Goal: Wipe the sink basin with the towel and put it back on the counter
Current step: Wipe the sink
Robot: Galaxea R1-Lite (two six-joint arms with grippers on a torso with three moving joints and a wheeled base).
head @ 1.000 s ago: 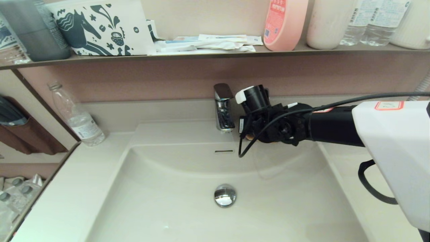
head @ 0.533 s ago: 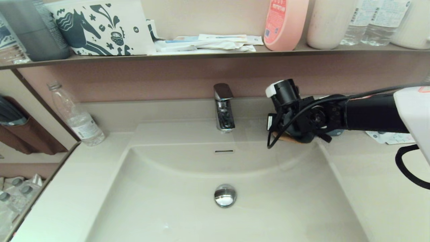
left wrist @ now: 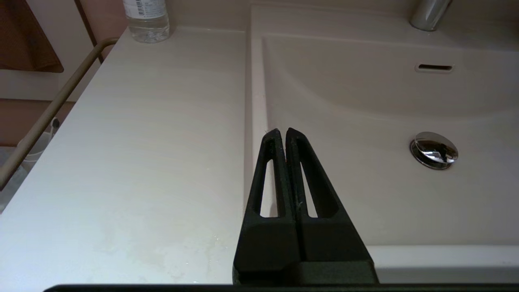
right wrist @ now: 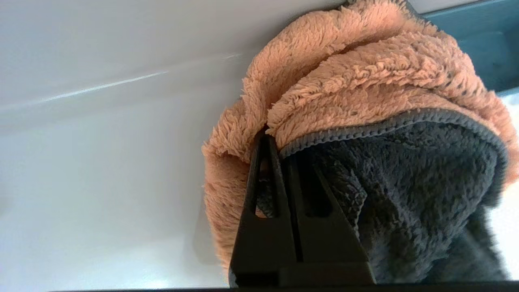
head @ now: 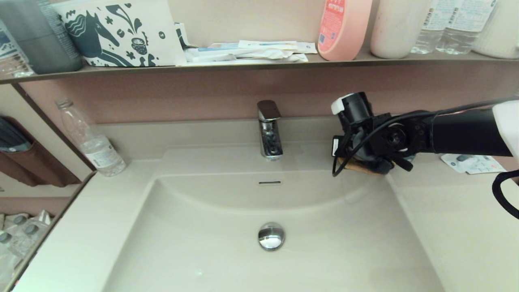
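Right wrist view: the right gripper (right wrist: 279, 142) is clamped on a bunched fold of the fluffy orange-and-grey terry towel (right wrist: 365, 97). It sits at the beige rectangular sink basin (head: 227, 251)'s 2 o'clock corner, by the smooth beige counter (head: 446, 227). Soft, light and compressible; grip a thick fold.

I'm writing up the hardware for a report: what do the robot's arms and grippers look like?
The right arm is black with a white shell, a red-outlined label, a loose black cable and a white-capped black cylinder. The right gripper and left gripper have matte black tapered fingers with slots.

Orange-tan towel (right wrist: 365, 81), grey-backed and bunched, sits at the beige sink basin's (head: 227, 211) far right corner.
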